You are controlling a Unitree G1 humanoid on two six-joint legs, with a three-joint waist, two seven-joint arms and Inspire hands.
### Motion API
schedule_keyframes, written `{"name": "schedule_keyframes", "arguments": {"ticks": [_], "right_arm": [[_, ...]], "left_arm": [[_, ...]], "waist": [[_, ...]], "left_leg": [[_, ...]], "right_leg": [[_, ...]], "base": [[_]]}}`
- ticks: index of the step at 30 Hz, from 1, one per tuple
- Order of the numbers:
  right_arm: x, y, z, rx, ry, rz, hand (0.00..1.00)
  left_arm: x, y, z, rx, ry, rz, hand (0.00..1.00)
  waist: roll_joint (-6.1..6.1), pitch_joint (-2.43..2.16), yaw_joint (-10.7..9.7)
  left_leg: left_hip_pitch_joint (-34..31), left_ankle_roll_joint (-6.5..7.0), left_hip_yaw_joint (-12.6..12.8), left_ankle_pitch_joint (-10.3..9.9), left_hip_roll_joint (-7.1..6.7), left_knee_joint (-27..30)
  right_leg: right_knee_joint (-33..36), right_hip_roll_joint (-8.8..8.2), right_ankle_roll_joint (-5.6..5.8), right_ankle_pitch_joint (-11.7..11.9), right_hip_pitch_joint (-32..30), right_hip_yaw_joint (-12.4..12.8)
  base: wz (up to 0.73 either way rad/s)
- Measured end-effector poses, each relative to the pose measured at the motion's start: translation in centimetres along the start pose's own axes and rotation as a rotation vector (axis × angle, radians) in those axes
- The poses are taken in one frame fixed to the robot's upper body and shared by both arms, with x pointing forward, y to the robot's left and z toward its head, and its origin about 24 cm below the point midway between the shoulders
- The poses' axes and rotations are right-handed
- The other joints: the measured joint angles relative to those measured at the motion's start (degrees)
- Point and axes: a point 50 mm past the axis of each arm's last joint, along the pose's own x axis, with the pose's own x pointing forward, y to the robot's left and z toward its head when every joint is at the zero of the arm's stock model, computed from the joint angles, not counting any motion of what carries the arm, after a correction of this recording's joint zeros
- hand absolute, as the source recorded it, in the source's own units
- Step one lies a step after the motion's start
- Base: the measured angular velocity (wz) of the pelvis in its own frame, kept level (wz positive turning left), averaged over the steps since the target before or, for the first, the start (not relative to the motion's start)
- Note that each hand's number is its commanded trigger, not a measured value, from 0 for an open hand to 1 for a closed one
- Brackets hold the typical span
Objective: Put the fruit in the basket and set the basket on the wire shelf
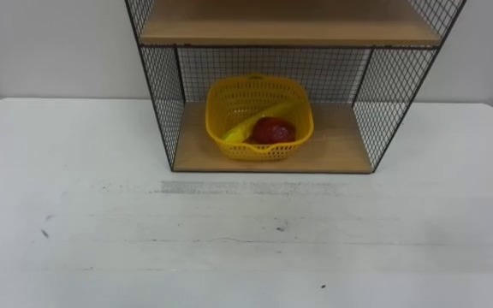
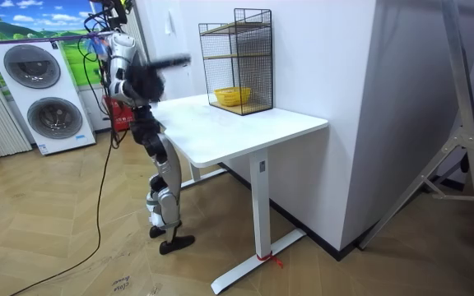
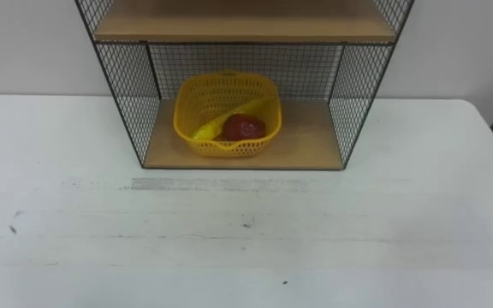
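While the basket (image 1: 221, 107) of fruit (image 1: 272, 130) sits on the wire shelf (image 1: 341, 144), well ahead, the raised hand (image 2: 181, 59) blurs: probably empty, cannot tell.

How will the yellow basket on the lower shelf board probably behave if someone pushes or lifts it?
The basket looks like thin lattice plastic, so probably light and a little flexible. Its wide, low shape suggests it slides on the wooden board rather than tipping. The round red fruit beside the banana may roll inside.
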Motion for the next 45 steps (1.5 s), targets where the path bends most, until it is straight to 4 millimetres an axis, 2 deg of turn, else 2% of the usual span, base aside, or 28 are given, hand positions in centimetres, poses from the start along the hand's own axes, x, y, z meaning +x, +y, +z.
{"name": "schedule_keyframes", "arguments": {"ticks": [1,4,5,6,7,9,10,12,16,19,22,24,25,27,28,30,31,34,36,40,45], "right_arm": [[0.3,-0.9,-0.8,-0.019,0.040,-0.036,0.00],[0.5,-7.0,-6.5,-0.116,0.290,-0.244,0.00],[0.4,-8.1,-7.4,-0.139,0.326,-0.280,0.00],[-0.2,-10.1,-8.9,-0.173,0.386,-0.354,0.00],[-0.4,-11.1,-9.5,-0.196,0.408,-0.386,0.00],[-1.7,-15.0,-11.6,-0.311,0.488,-0.488,0.00],[-2.1,-15.8,-12.1,-0.336,0.510,-0.508,0.00],[-4.2,-18.7,-13.9,-0.448,0.600,-0.554,0.00],[-6.8,-21.3,-16.0,-0.561,0.737,-0.561,0.00],[-8.1,-22.0,-17.0,-0.751,0.803,-0.424,0.00],[-10.1,-21.3,-18.8,-1.024,0.923,-0.133,0.00],[-11.7,-19.7,-20.6,-1.201,0.997,0.139,0.00],[-12.1,-19.3,-21.0,-1.240,1.011,0.209,0.00],[-13.3,-17.3,-22.3,-1.334,1.045,0.437,0.00],[-13.5,-16.9,-22.6,-1.362,1.045,0.493,0.00],[-14.4,-15.8,-23.3,-1.450,1.047,0.667,0.00],[-15.0,-15.3,-23.6,-1.504,1.046,0.763,0.00],[-16.0,-14.4,-24.2,-1.610,1.024,0.927,0.00],[-17.2,-14.1,-24.6,-1.675,1.002,1.025,0.00],[-19.3,-13.6,-25.3,-1.686,1.011,1.183,0.00],[-19.7,-13.9,-25.3,-1.685,1.033,1.198,0.00]], "left_arm": [[0.2,0.7,-1.1,0.043,0.035,0.017,0.00],[-0.3,5.6,-7.6,0.338,0.231,0.073,0.00],[-0.4,6.5,-8.4,0.386,0.263,0.081,0.00],[-0.7,8.3,-9.9,0.463,0.322,0.103,0.00],[-0.9,9.0,-10.4,0.491,0.345,0.109,0.00],[-1.8,11.5,-12.0,0.581,0.420,0.120,0.00],[-2.1,12.1,-12.4,0.604,0.440,0.120,0.00],[-3.7,14.4,-14.1,0.713,0.529,0.098,0.00],[-6.4,18.1,-16.2,0.929,0.685,-0.016,0.00],[-7.8,18.9,-17.1,1.093,0.739,-0.171,0.00],[-9.8,18.9,-18.5,1.349,0.790,-0.447,0.00],[-12.1,16.9,-20.2,1.502,0.783,-0.712,0.00],[-12.6,16.7,-20.5,1.535,0.778,-0.767,0.00],[-14.5,14.6,-21.7,1.593,0.740,-0.959,0.00],[-15.0,14.2,-22.0,1.615,0.722,-1.008,0.00],[-16.5,12.8,-22.7,1.674,0.667,-1.145,0.00],[-17.2,12.1,-23.0,1.694,0.643,-1.198,0.00],[-17.9,11.9,-23.2,1.738,0.615,-1.264,0.00],[-18.8,12.1,-23.4,1.802,0.586,-1.338,0.00],[-19.6,12.3,-23.6,1.848,0.566,-1.395,0.00],[-20.0,12.5,-23.6,1.864,0.585,-1.419,0.00]], "waist": [[0.04,-0.01,0.0],[0.29,-0.25,-0.2],[0.29,-0.29,-0.3],[0.32,-0.31,-0.3],[0.32,-0.30,-0.4],[0.31,-0.28,-0.4],[0.31,-0.28,-0.5],[0.28,-0.22,-1.3],[0.09,-0.16,-3.5],[0.00,-0.17,-3.5],[-0.25,0.01,-3.4],[-0.58,0.31,-3.6],[-0.67,0.38,-3.5],[-0.89,0.48,-3.4],[-0.95,0.50,-3.5],[-1.25,0.91,-3.7],[-1.56,1.39,-3.7],[-2.12,1.70,-3.6],[-2.39,1.61,-3.1],[-2.32,1.21,-2.2],[-2.68,1.21,-2.0]], "left_leg": [[-0.1,0.02,-0.1,0.0,-0.02,0.0],[-0.6,0.16,-0.4,0.0,-0.19,0.0],[-0.6,0.19,-0.4,0.0,-0.19,0.0],[-0.6,0.25,-0.4,-0.1,-0.21,0.1],[-0.6,0.27,-0.4,-0.1,-0.23,0.1],[-0.5,0.36,-0.4,-0.2,-0.33,0.1],[-0.4,0.38,-0.4,-0.2,-0.37,0.1],[0.1,0.39,-0.5,-0.2,-0.43,0.0],[1.1,0.35,-0.7,-0.5,-0.55,0.1],[1.6,0.45,-0.2,-0.4,-0.48,0.1],[3.0,0.57,0.1,-0.3,-0.47,-0.2],[3.9,0.64,0.0,-0.4,-0.51,-0.3],[4.1,0.64,0.0,-0.4,-0.52,-0.4],[4.6,0.58,0.0,-0.3,-0.48,-0.6],[4.7,0.54,0.0,-0.3,-0.47,-0.6],[5.1,0.45,0.0,-0.2,-0.37,-0.8],[5.0,0.42,0.0,-0.1,-0.36,-0.9],[4.7,0.40,0.0,-0.1,-0.32,-1.0],[4.3,0.38,0.5,-0.1,-0.20,-1.1],[3.9,0.38,1.7,0.0,0.32,-1.3],[4.4,0.35,1.8,-0.1,0.44,-1.3]], "right_leg": [[0.0,-0.09,0.02,0.0,-0.1,-0.3],[-0.2,-0.38,0.16,-0.1,-0.2,-0.7],[-0.2,-0.39,0.22,-0.2,-0.2,-0.7],[-0.2,-0.42,0.27,-0.2,-0.1,-0.7],[-0.1,-0.43,0.30,-0.2,-0.1,-0.6],[0.1,-0.49,0.46,-0.4,-0.2,-0.3],[0.3,-0.52,0.52,-0.5,-0.2,-0.2],[0.4,-0.61,0.55,-0.6,0.3,-0.3],[0.4,-0.71,0.64,-1.0,1.4,-0.3],[0.5,-0.65,0.63,-1.0,1.6,0.1],[0.4,-0.65,0.63,-1.0,2.6,0.2],[0.3,-0.68,0.72,-1.3,3.3,0.2],[0.2,-0.67,0.72,-1.3,3.4,0.2],[0.0,-0.58,0.58,-1.2,3.8,0.2],[0.0,-0.58,0.55,-1.2,4.0,0.0],[-0.5,-0.46,0.46,-1.1,4.4,-0.2],[-0.5,-0.43,0.43,-1.0,4.3,-0.2],[-0.6,-0.35,0.40,-1.0,4.0,-0.1],[-1.0,0.42,0.44,-0.5,3.4,1.1],[-2.6,0.50,0.27,0.7,3.4,1.2],[-2.6,0.53,0.21,1.0,4.1,1.4]], "base": [[0.08],[0.07],[0.00],[0.00],[0.00],[0.00],[0.00],[0.03],[0.04],[-0.10],[-0.04],[0.06],[0.00],[-0.04],[0.00],[0.00],[0.00],[-0.01],[-0.14],[-0.14],[-0.02]]}}
